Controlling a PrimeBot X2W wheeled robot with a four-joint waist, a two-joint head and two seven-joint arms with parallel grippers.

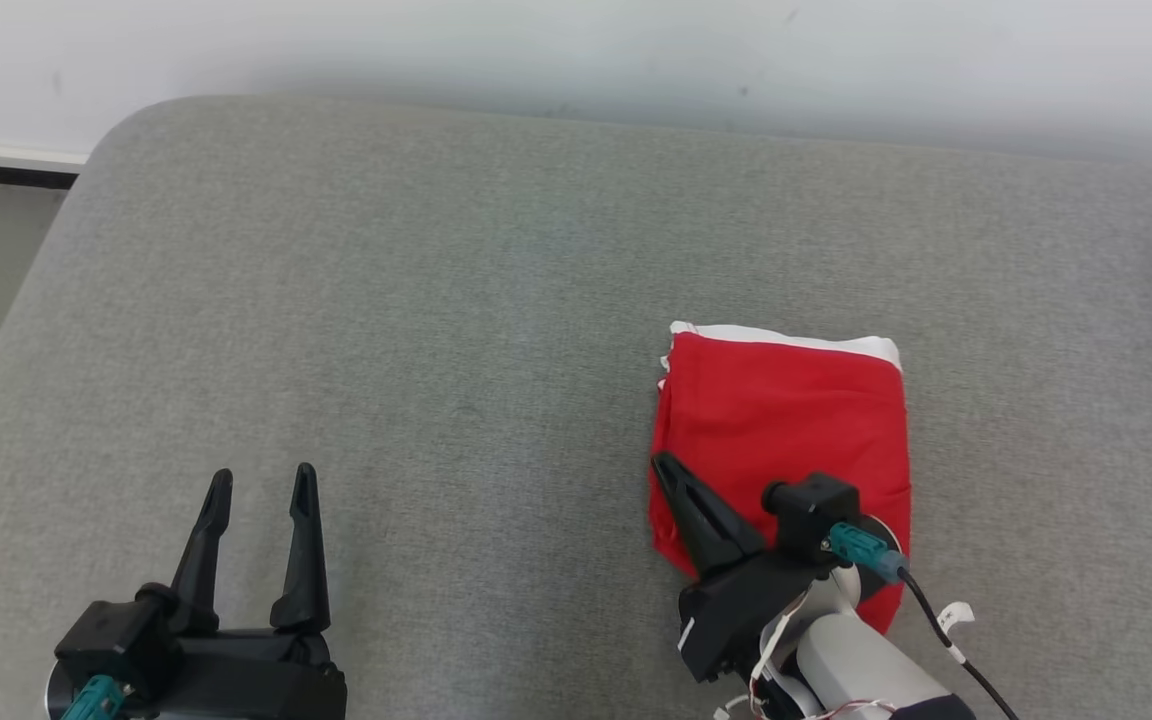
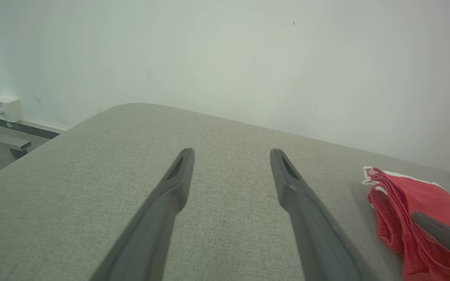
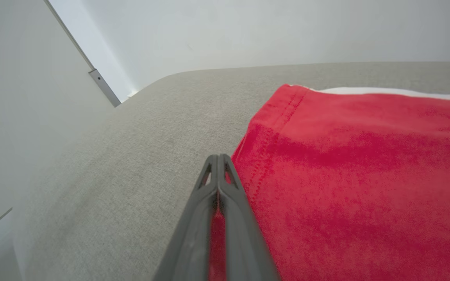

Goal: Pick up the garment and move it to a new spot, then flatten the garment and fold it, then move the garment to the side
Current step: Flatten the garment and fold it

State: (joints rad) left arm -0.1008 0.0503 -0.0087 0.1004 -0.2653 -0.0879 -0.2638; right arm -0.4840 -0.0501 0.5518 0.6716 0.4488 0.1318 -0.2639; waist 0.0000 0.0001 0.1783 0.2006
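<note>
Hiding the garment's (image 1: 786,420) near corner, the right gripper (image 1: 664,465) has its fingers pressed together; whether it pinches cloth is unclear. The garment spreads toward its 2 o'clock. The left gripper (image 1: 261,478), at the garment's 8 o'clock, gapes.

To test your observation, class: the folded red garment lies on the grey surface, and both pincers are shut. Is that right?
No. Only the right pincer is shut, at the edge of the garment. The left pincer is open, jaws apart above the grey surface, as the left wrist view shows.
</note>
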